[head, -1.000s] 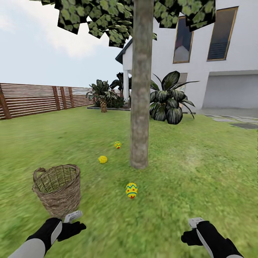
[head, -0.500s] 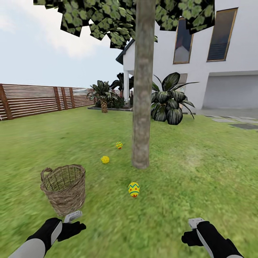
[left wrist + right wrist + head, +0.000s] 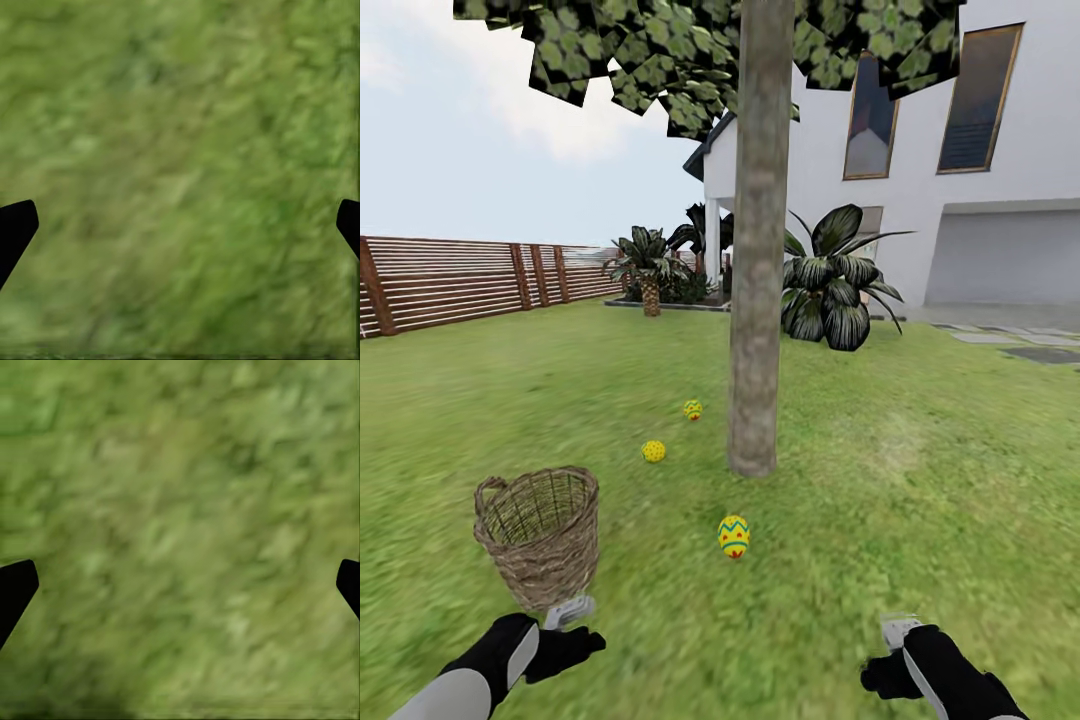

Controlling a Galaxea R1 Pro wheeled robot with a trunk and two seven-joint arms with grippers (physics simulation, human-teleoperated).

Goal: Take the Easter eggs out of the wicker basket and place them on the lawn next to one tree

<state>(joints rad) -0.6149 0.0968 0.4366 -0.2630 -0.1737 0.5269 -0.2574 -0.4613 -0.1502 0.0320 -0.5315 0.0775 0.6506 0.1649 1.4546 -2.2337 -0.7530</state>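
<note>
Three Easter eggs lie on the lawn (image 3: 920, 470), all outside the wicker basket (image 3: 542, 535). The nearest egg (image 3: 734, 536) rests in the grass in front of the tree (image 3: 758, 250), a little toward the robot from the foot of the trunk. The second egg (image 3: 653, 451) lies to the left of the trunk base, and the third egg (image 3: 692, 409) lies just beyond it, also left of the trunk and near it. The basket stands upright on the grass, left of the nearest egg and apart from it; what can be seen of its inside holds no egg.

The left gripper (image 3: 565, 640) hangs low just in front of the basket, not touching it. The right gripper (image 3: 885, 665) hangs low over bare grass, well apart from the eggs. In both wrist views the fingertips (image 3: 15, 229) (image 3: 15, 589) stand wide apart at the picture edges with only grass between them, so both grippers are released and carry nothing.

Behind the tree stand broad-leaved plants (image 3: 835, 275), a white house (image 3: 980, 150) and a slatted wooden fence (image 3: 460, 280).
</note>
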